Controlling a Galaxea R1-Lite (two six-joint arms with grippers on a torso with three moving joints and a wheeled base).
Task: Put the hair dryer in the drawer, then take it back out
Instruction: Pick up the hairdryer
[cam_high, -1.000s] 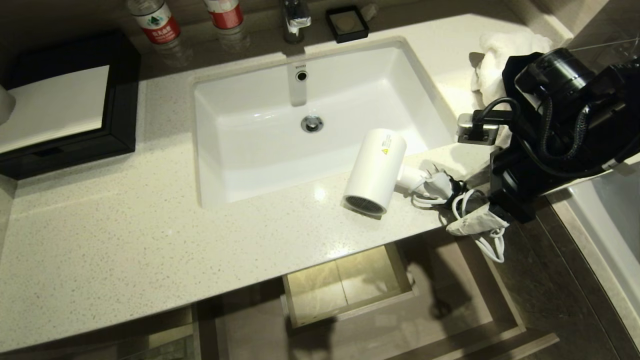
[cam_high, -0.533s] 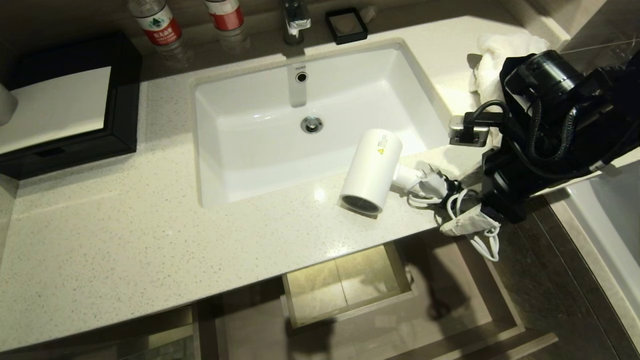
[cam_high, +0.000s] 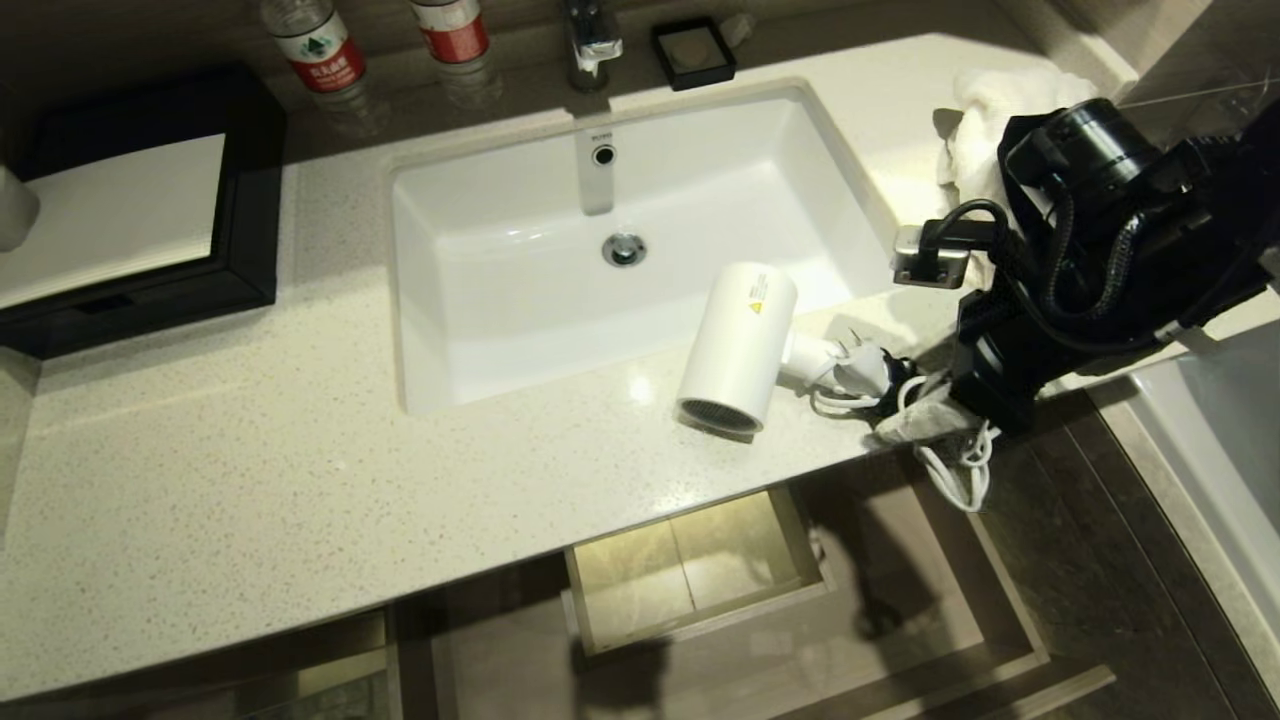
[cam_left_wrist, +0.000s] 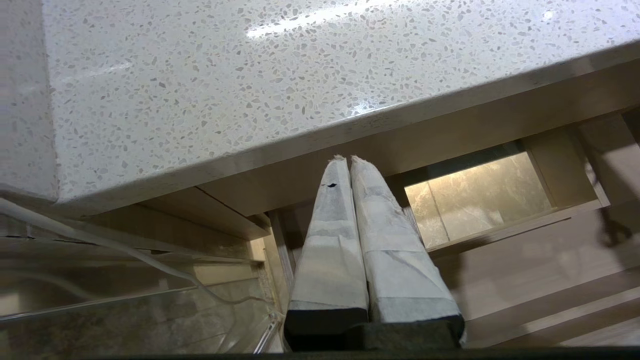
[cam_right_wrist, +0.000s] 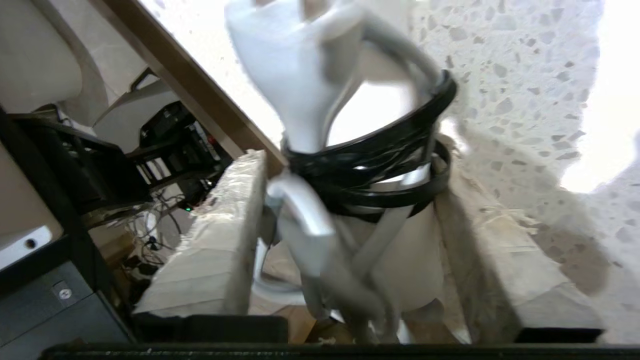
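Observation:
The white hair dryer (cam_high: 740, 345) lies on the counter's front edge beside the sink, grille toward me, with its cord and plug (cam_high: 865, 375) bundled at the handle. My right gripper (cam_high: 925, 418) reaches in from the right and is closing on the handle and the cord bundle. In the right wrist view its taped fingers (cam_right_wrist: 210, 250) stand on either side of the white handle (cam_right_wrist: 415, 270) below the black strap. The open drawer (cam_high: 1000, 655) sits under the counter, with its boxed cut-out (cam_high: 690, 570). My left gripper (cam_left_wrist: 347, 160) hangs shut below the counter edge, parked.
The white sink (cam_high: 480, 300) with its faucet (cam_high: 592, 40) fills the counter's middle. Two bottles (cam_high: 310, 45) and a black soap dish (cam_high: 692, 45) stand at the back. A black tray (cam_high: 240, 180) is at left, a white towel (cam_high: 1000, 110) at right.
My right gripper has moved in to the left and is closing around the handle and cord. The hair dryer has shifted slightly left on the counter.

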